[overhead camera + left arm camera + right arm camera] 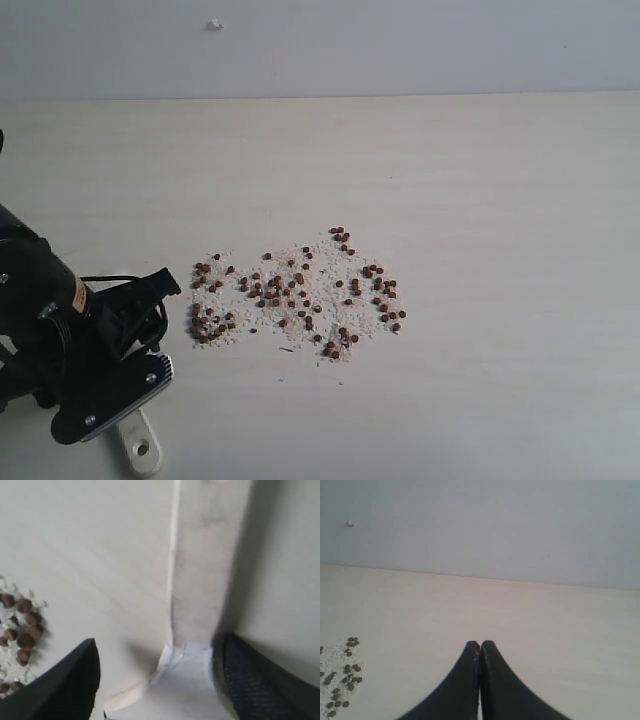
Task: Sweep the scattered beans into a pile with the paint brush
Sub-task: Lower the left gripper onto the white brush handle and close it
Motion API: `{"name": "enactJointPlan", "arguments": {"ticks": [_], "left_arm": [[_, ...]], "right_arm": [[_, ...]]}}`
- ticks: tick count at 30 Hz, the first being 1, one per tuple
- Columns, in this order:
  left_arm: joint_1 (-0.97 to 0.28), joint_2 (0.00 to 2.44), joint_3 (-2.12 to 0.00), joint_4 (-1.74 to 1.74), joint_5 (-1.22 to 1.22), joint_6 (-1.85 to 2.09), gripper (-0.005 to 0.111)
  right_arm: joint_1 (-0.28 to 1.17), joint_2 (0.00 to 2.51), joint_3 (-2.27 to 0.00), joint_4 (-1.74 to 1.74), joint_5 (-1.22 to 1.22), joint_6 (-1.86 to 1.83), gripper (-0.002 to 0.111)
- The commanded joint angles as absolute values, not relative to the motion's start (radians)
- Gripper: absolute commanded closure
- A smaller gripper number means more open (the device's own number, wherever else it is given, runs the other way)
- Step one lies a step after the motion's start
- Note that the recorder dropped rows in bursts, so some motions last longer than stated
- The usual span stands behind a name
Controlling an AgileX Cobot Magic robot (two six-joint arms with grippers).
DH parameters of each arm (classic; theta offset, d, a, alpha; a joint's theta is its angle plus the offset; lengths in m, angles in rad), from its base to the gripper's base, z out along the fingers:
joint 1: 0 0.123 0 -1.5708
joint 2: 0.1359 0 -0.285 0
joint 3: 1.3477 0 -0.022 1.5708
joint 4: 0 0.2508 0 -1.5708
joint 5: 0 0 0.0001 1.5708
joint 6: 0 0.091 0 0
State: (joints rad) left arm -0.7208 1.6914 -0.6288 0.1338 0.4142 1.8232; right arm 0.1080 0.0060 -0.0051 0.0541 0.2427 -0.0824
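Toward the near left corner of the tabletop (480,180), the black left arm (45,330) leans over the brush (205,580). A small yellow sticker (78,293) on the arm is too small to read. The left hand (157,647) is spread wide and straddles the brush. One finger (260,680) sits right against the handle and the other (70,685) stands apart from it, so nothing is gripped. The brush lies flat. Its handle is pale wood, faintly smudged, and narrows toward the hand. In the exterior view only the rounded end with its hole (140,447) pokes out from under the arm. The bristles are hidden.

Just right of the arm, the beans (295,295) lie mid-tabletop. They are small, round and reddish-brown, strewn over a ragged patch of whitish crumbs that is wider than it is deep. A small cluster sits at the patch's far side, and denser knots sit at its left and right ends.

Bare pale tabletop surrounds the patch. A broad stretch runs back to the far edge, where a grey wall rises with a white speck (214,25) on it. Another runs off toward the right edge.

Over that right side, the right hand (480,652) hangs with its black fingers pressed together, holding nothing. The beans are off to one side of it.
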Motion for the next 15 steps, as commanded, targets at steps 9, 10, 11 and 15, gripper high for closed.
{"name": "enactJointPlan", "arguments": {"ticks": [9, 10, 11, 15], "left_arm": [[-0.717, 1.793, -0.605, 0.093, 0.496, 1.854, 0.054], [-0.717, 1.802, -0.605, 0.093, 0.496, 1.854, 0.054], [-0.717, 1.809, -0.605, 0.093, 0.496, 1.854, 0.054], [-0.717, 1.820, -0.605, 0.093, 0.496, 1.849, 0.054]], "right_arm": [[0.105, 0.000, 0.000, 0.050, 0.233, -0.079, 0.108], [0.105, 0.000, 0.000, 0.050, 0.233, -0.079, 0.108], [0.105, 0.000, 0.000, 0.050, 0.233, -0.079, 0.108], [0.105, 0.000, 0.000, 0.050, 0.233, -0.079, 0.108]]}}
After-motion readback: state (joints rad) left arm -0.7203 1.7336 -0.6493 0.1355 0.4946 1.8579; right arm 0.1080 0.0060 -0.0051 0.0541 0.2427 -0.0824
